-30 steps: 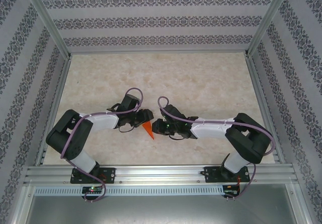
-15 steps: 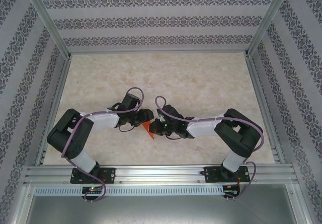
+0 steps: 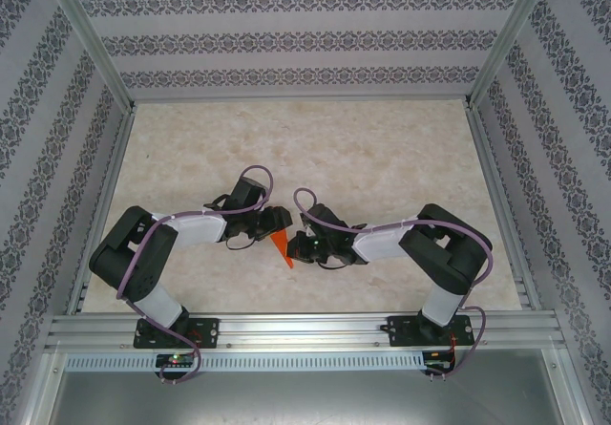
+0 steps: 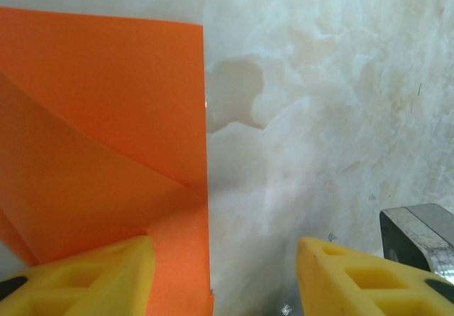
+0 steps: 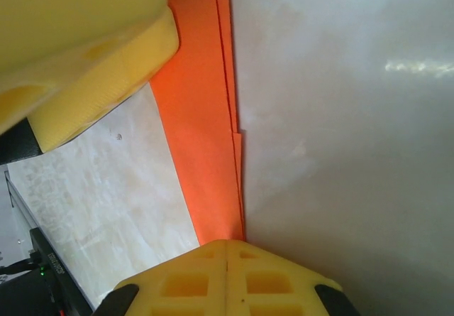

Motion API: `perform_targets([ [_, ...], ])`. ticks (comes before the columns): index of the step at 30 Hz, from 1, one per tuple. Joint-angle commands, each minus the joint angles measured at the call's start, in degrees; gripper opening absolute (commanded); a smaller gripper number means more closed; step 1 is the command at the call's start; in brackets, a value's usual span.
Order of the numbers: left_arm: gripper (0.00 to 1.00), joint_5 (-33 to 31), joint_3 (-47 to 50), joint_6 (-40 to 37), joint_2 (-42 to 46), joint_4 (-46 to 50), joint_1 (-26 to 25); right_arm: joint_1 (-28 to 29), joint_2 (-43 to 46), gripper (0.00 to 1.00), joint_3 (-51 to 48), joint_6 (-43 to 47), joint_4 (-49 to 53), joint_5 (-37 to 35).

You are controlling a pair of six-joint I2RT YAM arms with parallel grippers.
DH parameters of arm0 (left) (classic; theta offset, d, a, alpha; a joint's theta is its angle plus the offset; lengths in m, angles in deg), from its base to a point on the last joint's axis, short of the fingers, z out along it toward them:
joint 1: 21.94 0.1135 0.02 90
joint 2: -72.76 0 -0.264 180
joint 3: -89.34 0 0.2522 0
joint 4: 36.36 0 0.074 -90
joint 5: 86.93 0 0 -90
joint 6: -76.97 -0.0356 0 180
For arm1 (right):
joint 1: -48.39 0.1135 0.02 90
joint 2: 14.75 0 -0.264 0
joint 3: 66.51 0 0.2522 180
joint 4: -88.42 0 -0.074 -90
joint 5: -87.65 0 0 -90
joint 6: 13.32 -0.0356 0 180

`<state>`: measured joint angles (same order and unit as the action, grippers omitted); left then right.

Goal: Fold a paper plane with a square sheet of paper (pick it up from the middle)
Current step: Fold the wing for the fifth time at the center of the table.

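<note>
Pinching the folded bright orange paper plane [image 5: 202, 153], our right jaws clamp its end; left jaws stand open, straddling its edge.

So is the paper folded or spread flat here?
Folded. The paper shows a diagonal crease with one layer over another from the left wrist, stacked edges from the right wrist, a narrow pointed wedge from above.

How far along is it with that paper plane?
Partway. The orange paper already carries several folds and is a narrow pointed wedge. Right now the right gripper is shut on its folded edge, while the left gripper stands open with one finger over it. Left to do: it looks like loose layered flaps, so the final creases and wings probably remain.
</note>
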<state>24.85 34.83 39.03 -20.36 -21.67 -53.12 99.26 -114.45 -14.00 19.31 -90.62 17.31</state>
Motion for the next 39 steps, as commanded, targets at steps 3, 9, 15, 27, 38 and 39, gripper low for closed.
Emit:
perform_targets([
  [3, 0.56, -1.10, 0.00, -1.44, -1.78, 3.65, 0.41, 0.28, 0.42, 0.05, -3.65, -0.82, 3.71, -0.48],
  [9, 0.56, -0.83, 0.03, -1.46, -1.80, 3.50, 0.37, -0.07, 8.06, 0.06, -0.19, 0.96, 8.19, -2.27],
  [15, 0.56, -0.55, -0.18, -1.60, -1.98, 3.60, 0.42, 0.25, 9.77, 0.06, 2.44, 0.71, 6.33, -0.86],
  [27, 0.56, -0.35, -0.21, -1.52, -2.33, 3.89, 0.42, 0.61, 0.05, 0.06, 1.94, -5.05, -4.17, 1.61],
  [38, 0.56, -0.43, -0.14, -2.04, -2.59, 4.43, 0.40, 2.12, -2.12, 0.07, -3.01, -5.22, -1.03, 3.09],
  [39, 0.56, -0.53, -0.16, -2.04, -2.59, 4.44, 0.40, 2.34, -2.10, 0.07, -2.89, -4.94, -0.28, 3.20],
])
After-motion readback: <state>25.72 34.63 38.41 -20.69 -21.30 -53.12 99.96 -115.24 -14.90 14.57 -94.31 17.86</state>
